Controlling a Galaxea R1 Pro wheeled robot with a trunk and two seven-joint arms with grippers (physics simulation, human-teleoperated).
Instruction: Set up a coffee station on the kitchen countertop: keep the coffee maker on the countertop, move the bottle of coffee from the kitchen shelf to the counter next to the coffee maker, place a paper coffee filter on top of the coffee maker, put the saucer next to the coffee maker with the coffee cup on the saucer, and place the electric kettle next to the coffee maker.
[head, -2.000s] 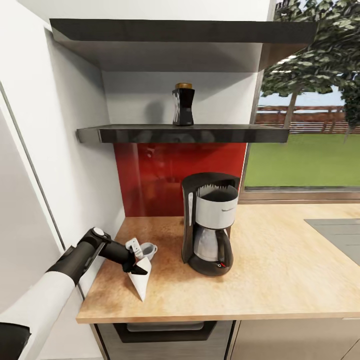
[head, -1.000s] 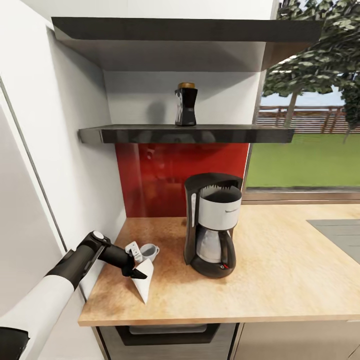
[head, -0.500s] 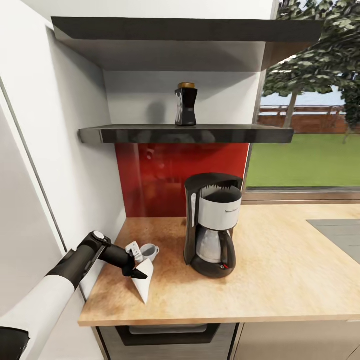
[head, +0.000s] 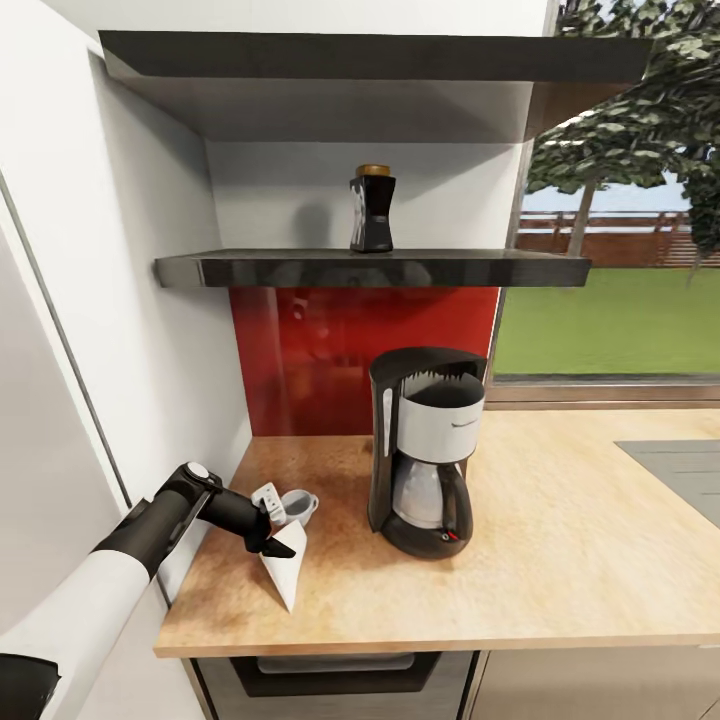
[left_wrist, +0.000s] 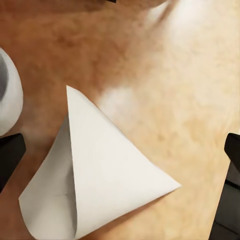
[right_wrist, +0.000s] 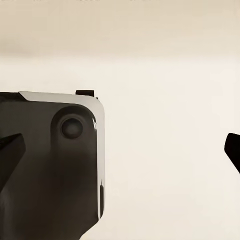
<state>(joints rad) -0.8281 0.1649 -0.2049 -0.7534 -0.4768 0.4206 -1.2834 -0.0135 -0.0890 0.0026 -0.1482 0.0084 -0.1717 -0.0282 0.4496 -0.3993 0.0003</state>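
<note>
1. Closest in, the left gripper (head: 272, 540) sat low at about 8 o'clock in the head view, right over the paper coffee filter (head: 284, 570). In the left wrist view the fingers (left_wrist: 10, 155) were spread wide, one dark tip at each side, with the white cone (left_wrist: 100, 180) lying on the bench between them and neither tip touching it.
2. The filter was near the bench's (head: 560, 570) front edge, its point aimed toward the robot.
3. Just behind the gripper was a small grey coffee cup (head: 298, 502), with a little white thing beside it that I couldn't make out. A grey curved edge (left_wrist: 9, 95), probably that cup, sat next to the filter in the left wrist view.
4. The coffee maker (head: 425, 450) stood upright around the middle, at 3 o'clock from the cup and apart from it.
5. The red backsplash (head: 330, 360) ran behind that.
6. Up at 12 o'clock the bottle of coffee (head: 371, 208) was upright on the kitchen shelf (head: 300, 268).
7. The right gripper (right_wrist: 120, 150) showed in the right wrist view with its fingers (right_wrist: 10, 150) spread apart, holding nothing, a dark rounded robot part (right_wrist: 55, 165) in front of them against a plain pale surface.
</note>
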